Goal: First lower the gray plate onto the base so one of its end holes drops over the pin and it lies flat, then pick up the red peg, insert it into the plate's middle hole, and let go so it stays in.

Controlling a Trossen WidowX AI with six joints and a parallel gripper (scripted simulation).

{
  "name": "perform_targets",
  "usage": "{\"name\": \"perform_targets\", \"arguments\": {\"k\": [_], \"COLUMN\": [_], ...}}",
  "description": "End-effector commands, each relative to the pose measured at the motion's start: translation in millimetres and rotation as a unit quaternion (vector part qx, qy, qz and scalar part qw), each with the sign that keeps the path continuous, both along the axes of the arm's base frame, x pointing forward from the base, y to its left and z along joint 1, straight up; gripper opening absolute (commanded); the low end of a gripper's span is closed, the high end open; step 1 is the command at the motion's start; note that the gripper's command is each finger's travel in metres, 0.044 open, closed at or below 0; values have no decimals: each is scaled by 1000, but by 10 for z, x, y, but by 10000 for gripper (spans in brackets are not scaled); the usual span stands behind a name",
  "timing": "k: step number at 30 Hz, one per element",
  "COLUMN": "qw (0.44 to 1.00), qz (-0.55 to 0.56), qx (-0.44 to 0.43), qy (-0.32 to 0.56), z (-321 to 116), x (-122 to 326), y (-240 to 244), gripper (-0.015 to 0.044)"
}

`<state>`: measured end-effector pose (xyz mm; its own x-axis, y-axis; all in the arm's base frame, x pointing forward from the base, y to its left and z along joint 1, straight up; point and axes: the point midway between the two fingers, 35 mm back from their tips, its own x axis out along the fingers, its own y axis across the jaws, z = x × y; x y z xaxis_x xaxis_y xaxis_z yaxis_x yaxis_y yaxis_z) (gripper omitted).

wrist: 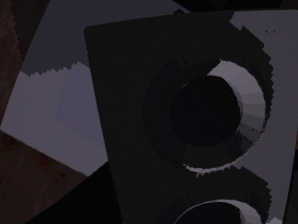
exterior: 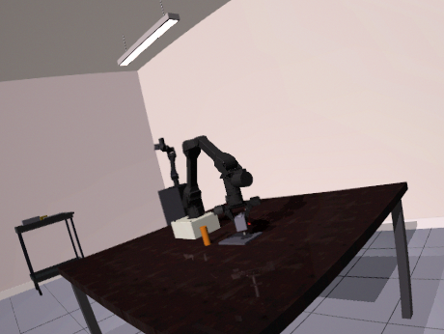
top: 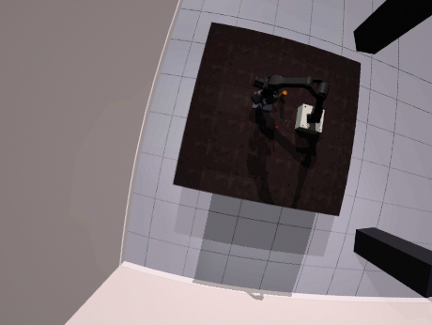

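Note:
My gripper (exterior: pixel 240 216) (top: pixel 264 97) is shut on the gray plate (exterior: pixel 240 223) (wrist: pixel 122 115), holding it above the flat gray base (exterior: pixel 228 240) (top: pixel 268 108) (wrist: pixel 42 112). In the exterior view the plate looks steeply tilted. Its lower end is close to the small pale pin (exterior: pixel 244 234); I cannot tell whether they touch. The wrist view shows one large round hole and part of another, with the plate covering much of the base and hiding the pin. The red peg (top: pixel 277 127) (exterior: pixel 249 223) is a small red spot beyond the plate, on the table beside the base.
An orange cylinder (top: pixel 285 93) (exterior: pixel 206 236) stands on the dark table (top: pixel 221 141) (exterior: pixel 159 270) between the base and the arm's pale mounting block (top: pixel 302 117) (exterior: pixel 185 229). The arm reaches over from that block. A side shelf (exterior: pixel 50 219) stands apart at the left in the exterior view.

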<state>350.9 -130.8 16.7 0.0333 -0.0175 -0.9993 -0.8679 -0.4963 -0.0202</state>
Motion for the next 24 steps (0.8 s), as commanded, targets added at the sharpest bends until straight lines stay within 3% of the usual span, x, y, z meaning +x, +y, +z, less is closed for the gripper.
{"name": "perform_targets", "arguments": {"k": [1, 24], "qw": [1000, 1000], "qz": [2, 0], "qx": [2, 0], "qy": [1, 1], "z": [-98, -314], "x": [-6, 11], "y": [10, -3], "gripper": [0, 0]}}
